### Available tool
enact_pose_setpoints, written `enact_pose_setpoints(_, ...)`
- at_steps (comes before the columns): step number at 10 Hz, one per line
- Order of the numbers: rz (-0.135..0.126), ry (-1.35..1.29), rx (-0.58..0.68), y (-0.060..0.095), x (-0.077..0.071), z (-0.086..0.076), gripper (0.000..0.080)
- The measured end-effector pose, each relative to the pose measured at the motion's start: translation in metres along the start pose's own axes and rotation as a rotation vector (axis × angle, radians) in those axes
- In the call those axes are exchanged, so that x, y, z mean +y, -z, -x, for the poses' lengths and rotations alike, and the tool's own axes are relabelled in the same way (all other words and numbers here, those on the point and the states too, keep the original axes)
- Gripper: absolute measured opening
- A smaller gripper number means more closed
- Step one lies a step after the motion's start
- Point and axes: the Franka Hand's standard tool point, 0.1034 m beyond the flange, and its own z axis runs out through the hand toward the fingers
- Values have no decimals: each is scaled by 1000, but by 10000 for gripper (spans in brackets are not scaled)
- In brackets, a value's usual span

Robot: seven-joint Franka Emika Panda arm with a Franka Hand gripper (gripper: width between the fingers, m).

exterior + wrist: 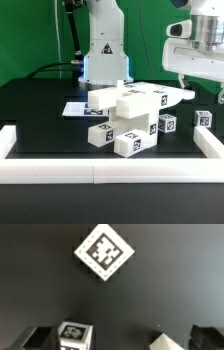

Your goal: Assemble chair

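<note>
Currently the wide-open, empty fingers (38, 339) hang above a small tagged chair cube (72, 333).

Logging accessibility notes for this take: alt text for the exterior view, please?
White tagged chair parts lie heaped in the middle of a black tabletop, with two small cubes apart at the exterior view's right. The open gripper hangs above that side, holding nothing.

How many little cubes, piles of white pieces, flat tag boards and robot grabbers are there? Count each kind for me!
small cubes beside the pile: 2
pile of chair parts: 1
marker board: 1
gripper: 1
Total: 5
</note>
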Motion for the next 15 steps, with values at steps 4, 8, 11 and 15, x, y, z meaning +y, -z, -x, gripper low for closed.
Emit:
enact_pose_setpoints(4,4,38,5,0,6,-17,649)
enact_pose_setpoints(8,-3,89,22,2,6,-47,649)
enact_pose_setpoints(11,-4,100,29,2,8,-62,649)
enact_pose_setpoints(15,-6,89,31,2,7,-62,649)
